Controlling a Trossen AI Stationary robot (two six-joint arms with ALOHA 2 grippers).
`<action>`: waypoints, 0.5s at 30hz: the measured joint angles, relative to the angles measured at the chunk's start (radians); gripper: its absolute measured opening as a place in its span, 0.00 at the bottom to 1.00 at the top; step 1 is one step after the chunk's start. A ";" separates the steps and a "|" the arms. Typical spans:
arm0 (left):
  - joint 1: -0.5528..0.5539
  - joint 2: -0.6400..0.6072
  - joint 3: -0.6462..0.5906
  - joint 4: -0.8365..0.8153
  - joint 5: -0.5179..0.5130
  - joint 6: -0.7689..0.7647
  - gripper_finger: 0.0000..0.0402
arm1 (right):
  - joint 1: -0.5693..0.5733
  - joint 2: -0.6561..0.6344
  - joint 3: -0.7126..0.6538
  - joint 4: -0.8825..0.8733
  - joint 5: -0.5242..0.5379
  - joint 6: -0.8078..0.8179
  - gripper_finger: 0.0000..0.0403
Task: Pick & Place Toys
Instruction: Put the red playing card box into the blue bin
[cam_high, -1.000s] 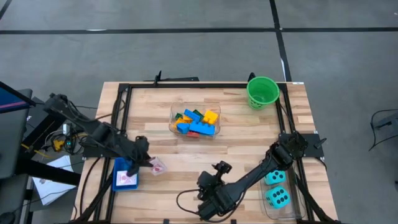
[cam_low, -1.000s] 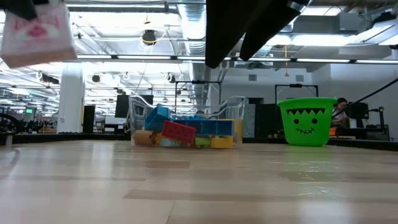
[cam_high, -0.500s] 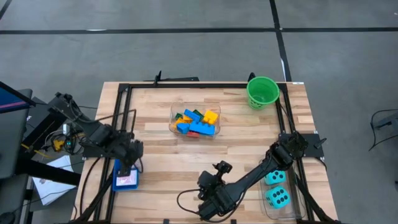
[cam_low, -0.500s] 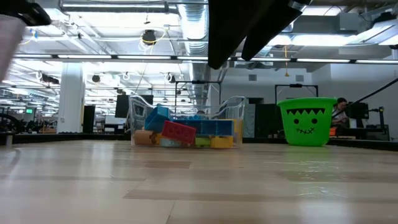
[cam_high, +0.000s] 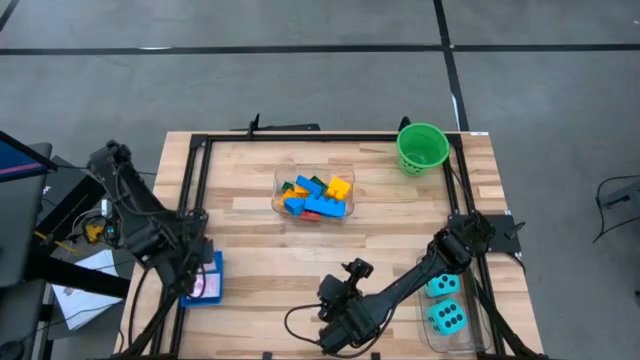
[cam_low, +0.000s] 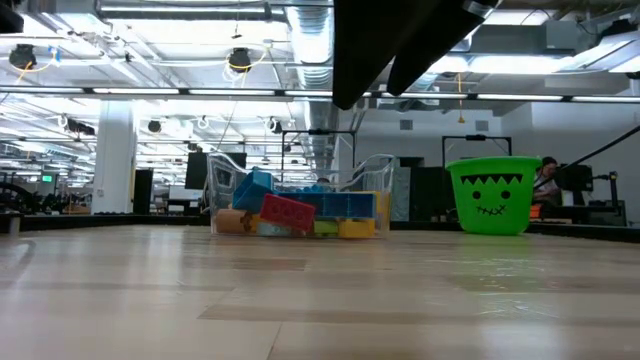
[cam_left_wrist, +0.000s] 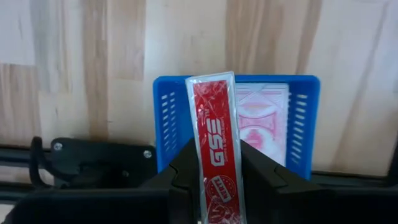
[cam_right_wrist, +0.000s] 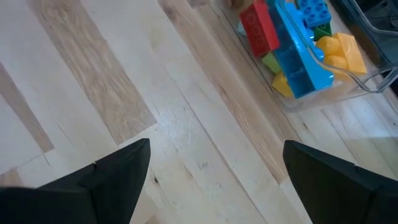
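Observation:
My left gripper (cam_left_wrist: 215, 163) is shut on a wrapped white-and-red card pack (cam_left_wrist: 212, 118). It hangs over the blue tray (cam_high: 212, 268) at the table's near left, where a white-and-red picture card (cam_left_wrist: 262, 121) lies flat. Coloured bricks (cam_high: 314, 195) lie heaped in a clear tub at the table's middle. Two teal dice (cam_high: 444, 303) sit in a clear tub at the near right. My right gripper (cam_high: 338, 325) waits open above the near edge with nothing between its fingers (cam_right_wrist: 118, 177). My left gripper pinches the card pack by its two broad faces between its two fingers (cam_left_wrist: 184, 167). The pack's narrow red side (cam_left_wrist: 217, 163) is turned toward the wrist camera. The fingers come from above, pointing almost straight down. The pack stands on edge, clear of the tray.
A green bucket (cam_high: 422, 147) stands at the far right corner. A black frame rail (cam_high: 193, 190) runs along the table's left side next to the tray. Bare wood lies between the brick tub (cam_low: 300, 205) and the near edge.
My left gripper has carried the card pack toward the table's left edge, from beside the tray's right side to over the tray. It has tipped from slanting to pointing almost straight down. The pack has left the low view at its left edge.

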 joint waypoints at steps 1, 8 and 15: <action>-0.015 0.000 -0.008 0.000 -0.009 -0.014 0.16 | 0.000 0.000 0.000 0.001 0.003 0.000 0.89; -0.101 0.000 -0.090 0.010 -0.036 -0.096 0.16 | 0.000 0.000 0.000 0.007 0.017 0.000 0.89; -0.197 0.000 -0.146 0.042 -0.052 -0.176 0.16 | 0.000 0.000 0.000 0.015 0.017 0.000 0.89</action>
